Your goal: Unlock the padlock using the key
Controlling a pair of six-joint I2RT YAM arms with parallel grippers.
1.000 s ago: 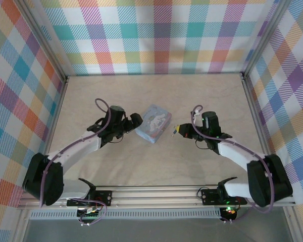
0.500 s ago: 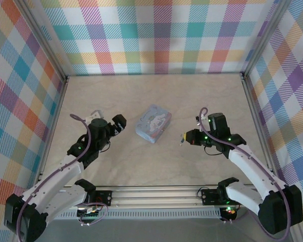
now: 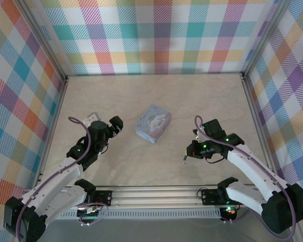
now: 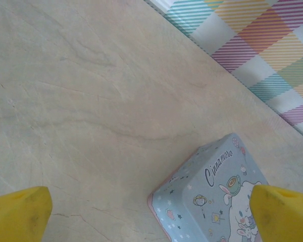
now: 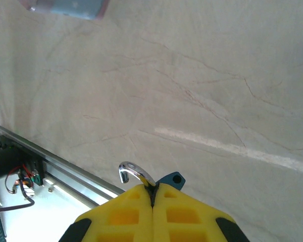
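**Right gripper** (image 5: 152, 190): the fingers are pressed fully together. They pinch the padlock (image 5: 170, 179) at their tips. A sliver of its dark blue body and the chrome shackle (image 5: 133, 172) stick out past the pads. The shackle's hooked end hangs free of the body. I judge the lock may already be sprung, but the pads hide the rest. I cannot tell where the key is. In the overhead view this gripper hangs over the table (image 3: 141, 166) near its near edge, right of centre.

**Left gripper** (image 3: 113, 127): the fingers are spread wide and carry nothing. It stands toward the left edge, well apart from the tin (image 3: 153, 122), which lies mid-table.

**How to do the step well (my judgement):**
- I want the pinch kept on the body, never on the shackle, so the shackle can swing.
- I want the lock held low over the table, so a slip costs little.
- Before any turn I need to confirm where the key sits and whether the shackle's free end has truly left its hole.
- The lock is tiny, so slow wrist moves suit it.

**Difference from the earlier frame:**
- A second ago both grippers sat close against the tin, one on each side.
- Both have since drawn back, the left one toward the left edge, the right one toward the near edge.
- The tin has not shifted.
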